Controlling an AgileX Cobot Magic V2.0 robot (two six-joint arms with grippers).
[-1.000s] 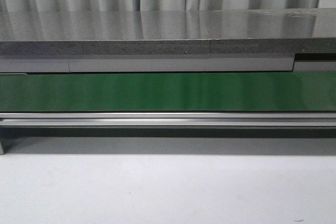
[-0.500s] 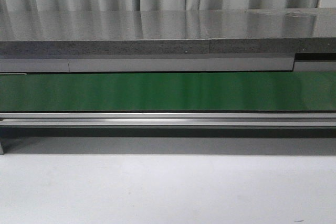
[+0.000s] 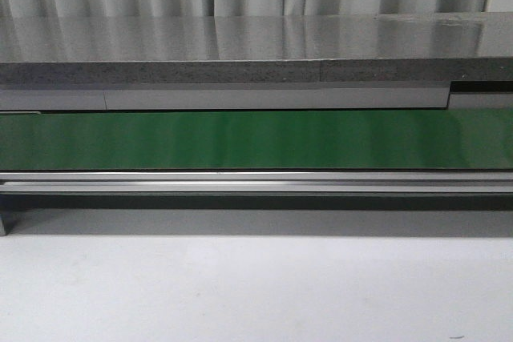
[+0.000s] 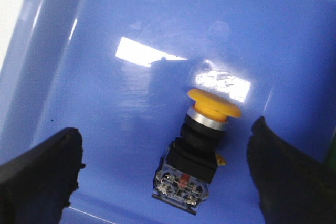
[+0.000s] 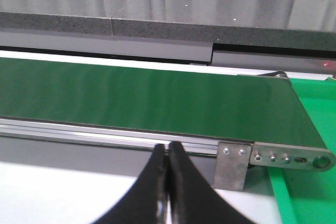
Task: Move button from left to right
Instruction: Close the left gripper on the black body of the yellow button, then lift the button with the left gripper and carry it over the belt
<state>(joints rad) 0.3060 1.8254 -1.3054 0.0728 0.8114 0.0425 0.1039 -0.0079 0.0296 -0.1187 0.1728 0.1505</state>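
In the left wrist view the button (image 4: 197,150) lies on its side on the floor of a blue bin (image 4: 105,77). It has a yellow-orange cap, a silver ring and a black boxy body with a red mark. My left gripper (image 4: 165,174) is open, its two black fingers (image 4: 42,166) wide apart on either side of the button and not touching it. My right gripper (image 5: 167,153) is shut and empty, its tips pointing at the rail of the green conveyor belt (image 5: 147,98). Neither gripper nor the button shows in the front view.
The green conveyor belt (image 3: 256,140) runs across the front view with a metal rail (image 3: 256,180) below it and a grey stone counter (image 3: 256,46) behind. A white tabletop (image 3: 256,286) lies in front. A green surface (image 5: 304,192) lies beside the belt's end bracket (image 5: 233,165).
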